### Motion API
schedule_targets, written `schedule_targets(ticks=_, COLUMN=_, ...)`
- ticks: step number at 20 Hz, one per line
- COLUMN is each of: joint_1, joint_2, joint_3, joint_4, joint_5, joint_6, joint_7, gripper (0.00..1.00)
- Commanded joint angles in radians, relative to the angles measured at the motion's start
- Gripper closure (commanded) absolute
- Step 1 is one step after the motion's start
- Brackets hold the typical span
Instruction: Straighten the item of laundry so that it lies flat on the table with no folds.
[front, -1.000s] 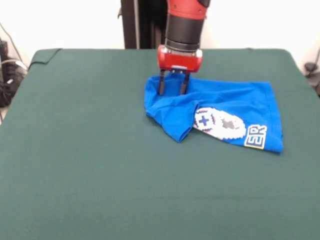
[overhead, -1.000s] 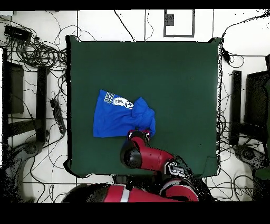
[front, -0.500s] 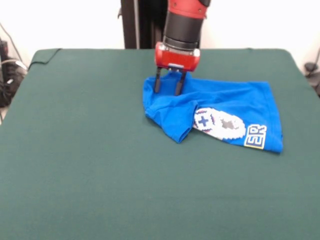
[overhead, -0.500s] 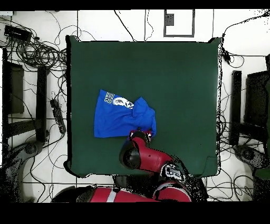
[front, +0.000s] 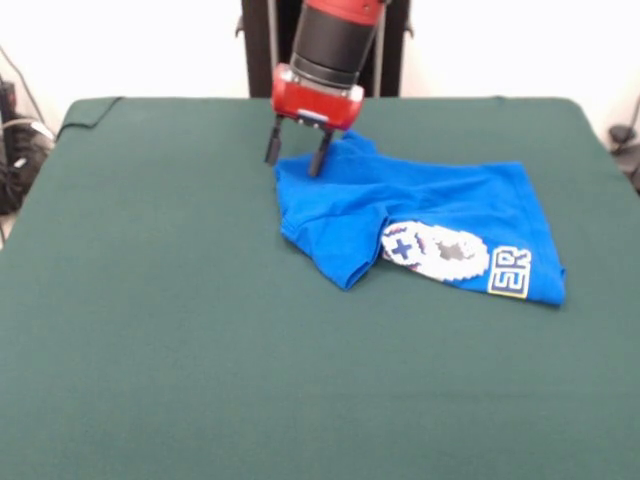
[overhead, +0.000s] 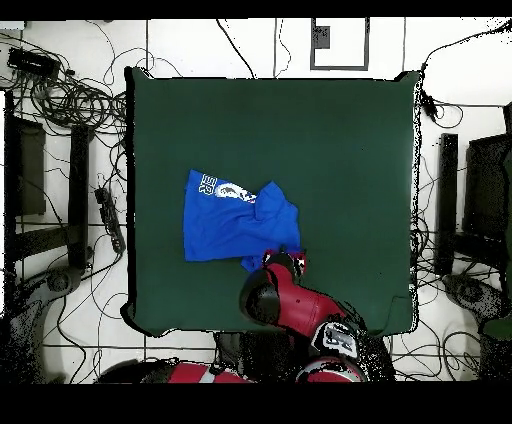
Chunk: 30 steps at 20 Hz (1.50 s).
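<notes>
The blue T-shirt lies crumpled right of centre on the green table. Its left side is folded over into a point toward the front. The white controller print and yellow-outlined lettering show at its front right. My gripper hangs at the shirt's far left corner with its fingers apart. One finger touches the shirt's edge and the other is over bare table. In the overhead view the gripper is at the lower right corner of the shirt.
The table spreads wide on all sides of the shirt. Cables and stands lie on the floor around it in the overhead view. The robot's pedestal stands behind the table's far edge.
My gripper has moved left and toward the far edge. The shirt's far left corner has shifted left with it, and the fabric there has bunched up behind the finger.
</notes>
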Motion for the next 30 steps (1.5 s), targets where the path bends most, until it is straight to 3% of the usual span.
schedule_targets(ticks=1, joint_1=0.018, joint_2=-0.011, joint_3=0.026, joint_4=-0.050, joint_5=0.059, joint_6=0.149, joint_7=0.165, gripper=0.00)
schedule_targets(ticks=9, joint_1=-0.079, joint_2=0.064, joint_3=0.150, joint_4=-0.066, joint_5=0.041, joint_6=0.155, joint_7=0.188, gripper=0.00)
schedule_targets(ticks=14, joint_1=-0.210, joint_2=0.078, joint_3=0.310, joint_4=-0.054, joint_5=-0.028, joint_6=0.184, joint_7=0.155, gripper=0.00)
schedule_targets(ticks=25, joint_1=-0.245, joint_2=0.039, joint_3=0.389, joint_4=0.000, joint_5=-0.025, joint_6=0.241, joint_7=0.165, gripper=0.00)
schedule_targets(ticks=30, joint_1=-0.219, joint_2=-0.015, joint_3=0.391, joint_4=0.021, joint_5=-0.006, joint_6=0.286, joint_7=0.174, gripper=0.00)
